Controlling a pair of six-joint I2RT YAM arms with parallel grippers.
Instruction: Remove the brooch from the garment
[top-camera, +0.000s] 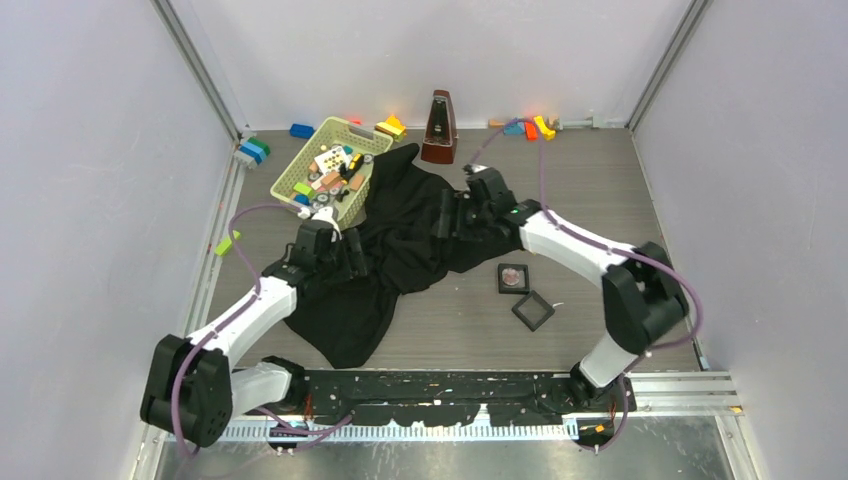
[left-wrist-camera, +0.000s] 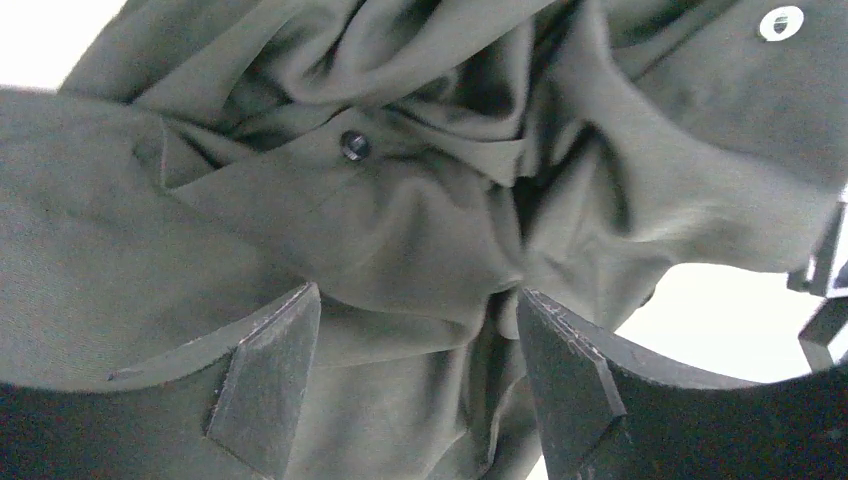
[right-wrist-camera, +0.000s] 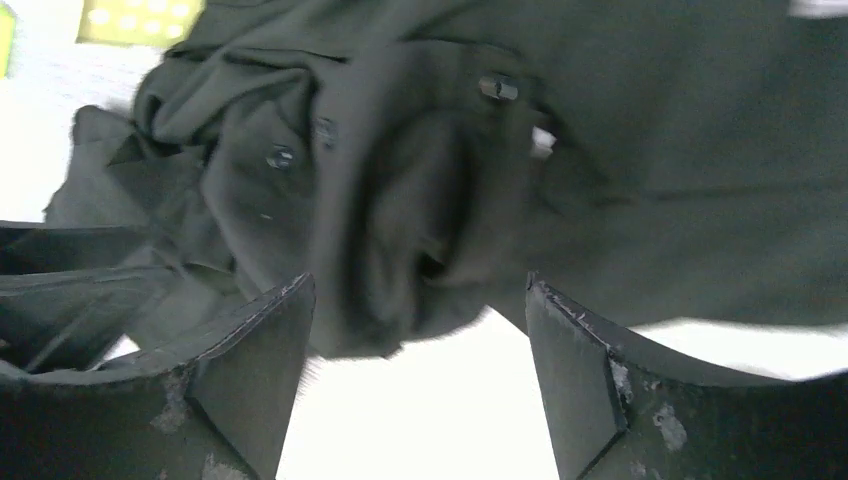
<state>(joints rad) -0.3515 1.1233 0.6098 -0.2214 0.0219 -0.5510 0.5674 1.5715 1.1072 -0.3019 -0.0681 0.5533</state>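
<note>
The black garment (top-camera: 400, 250) lies crumpled in the middle of the table. A small pinkish round disc, the brooch (top-camera: 513, 276), lies in a black square tray (top-camera: 503, 287) to the right of the garment, apart from both grippers. My left gripper (top-camera: 352, 262) is open over the garment's left folds; in the left wrist view (left-wrist-camera: 415, 340) cloth fills the gap between the fingers and a dark button (left-wrist-camera: 354, 145) shows. My right gripper (top-camera: 447, 216) is open at the garment's right edge; in the right wrist view (right-wrist-camera: 415, 340) a fold hangs just beyond the fingertips.
A second, empty black tray (top-camera: 533, 311) sits next to the first. A yellow basket (top-camera: 300, 160) of small items stands at the back left, touching the garment. A brown metronome (top-camera: 438, 128) and coloured blocks (top-camera: 530, 127) stand along the back wall. A yellow-green block (top-camera: 228, 243) lies at the left.
</note>
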